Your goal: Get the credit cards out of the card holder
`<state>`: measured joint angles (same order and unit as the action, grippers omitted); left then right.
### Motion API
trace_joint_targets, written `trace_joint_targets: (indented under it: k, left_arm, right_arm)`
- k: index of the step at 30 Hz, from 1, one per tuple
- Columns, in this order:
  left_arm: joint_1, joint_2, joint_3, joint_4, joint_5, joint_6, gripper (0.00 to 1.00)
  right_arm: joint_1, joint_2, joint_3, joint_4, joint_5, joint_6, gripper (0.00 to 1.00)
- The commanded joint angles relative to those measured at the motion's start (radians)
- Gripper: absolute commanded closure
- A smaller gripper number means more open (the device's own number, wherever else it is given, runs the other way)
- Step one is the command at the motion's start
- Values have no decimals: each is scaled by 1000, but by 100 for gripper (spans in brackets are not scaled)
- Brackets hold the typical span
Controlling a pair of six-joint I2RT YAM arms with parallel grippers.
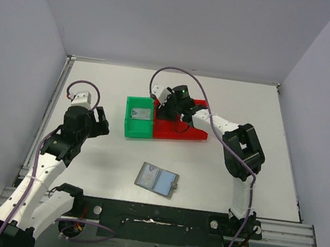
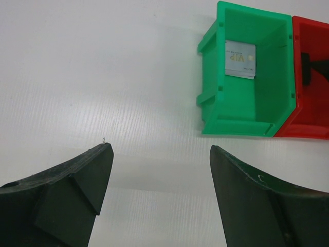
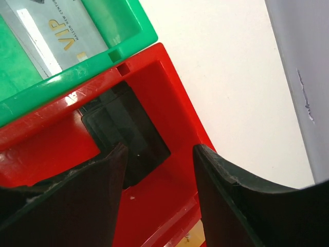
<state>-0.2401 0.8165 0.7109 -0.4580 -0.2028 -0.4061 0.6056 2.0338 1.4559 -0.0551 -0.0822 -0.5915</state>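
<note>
The card holder (image 1: 156,179) lies open and flat on the table near the front, bluish-grey pockets up, with its tab on the right edge. A silvery-grey credit card (image 1: 140,114) lies in the green bin (image 1: 129,125); it also shows in the left wrist view (image 2: 240,59) and the right wrist view (image 3: 51,33). A black credit card (image 3: 128,134) lies on the floor of the red bin (image 3: 180,108). My right gripper (image 3: 159,149) is open and empty just above that card, over the red bin (image 1: 194,134). My left gripper (image 2: 160,148) is open and empty over bare table, left of the green bin (image 2: 247,116).
The green and red bins stand side by side, touching, at the table's middle. Grey walls close in the left, back and right sides. A metal rail (image 1: 47,120) runs along the left table edge.
</note>
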Motion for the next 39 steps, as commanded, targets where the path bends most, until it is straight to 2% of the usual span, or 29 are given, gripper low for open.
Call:
trace_joint_targets:
  k: [1, 5, 11, 14, 15, 16, 21, 25, 27, 30, 32, 34, 36, 38, 39]
  left_arm:
    - [5, 1, 12, 62, 13, 15, 25]
    - [4, -2, 12, 62, 14, 16, 25]
    - [5, -8, 7, 68, 24, 21, 25]
    - [5, -7, 8, 71, 31, 26, 25]
    - [6, -6, 7, 73, 35, 28, 25]
    - [7, -5, 7, 75, 39, 30, 25]
    - [11, -5, 3, 83, 47, 33, 24]
    - [14, -2, -1, 87, 48, 34, 23]
    - [15, 2, -3, 89, 53, 33, 23]
    - [16, 8, -4, 91, 59, 36, 22]
    - [16, 13, -6, 91, 57, 36, 22]
    - [16, 17, -7, 91, 55, 36, 22]
    - [17, 20, -8, 92, 55, 36, 22]
    - [17, 24, -9, 95, 61, 38, 22]
    - [18, 27, -11, 97, 65, 38, 22]
  right_arm:
    - [-9, -124, 2, 78, -19, 118, 45]
    - [-14, -223, -48, 165, 5, 247, 40]
    - [-29, -427, -192, 260, 111, 530, 27]
    - [-38, -537, -305, 288, 173, 690, 16]
    - [-39, -570, -332, 286, 222, 796, 12]
    - [-41, -605, -352, 254, 267, 894, 3]
    - [-56, -755, -484, 164, 308, 1105, 2]
    - [-66, -860, -644, 239, 188, 1195, 2]
    - [-68, -891, -707, 282, 64, 1260, 2]
    - [-51, -897, -821, 441, -91, 1387, 3]
    - [1, -880, -866, 505, -116, 1474, 2]
    - [105, -865, -869, 477, -28, 1491, 3]
    - [229, -835, -833, 375, 121, 1498, 2]
    - [349, -797, -786, 249, 311, 1560, 0]
    - [408, -783, -771, 177, 437, 1645, 1]
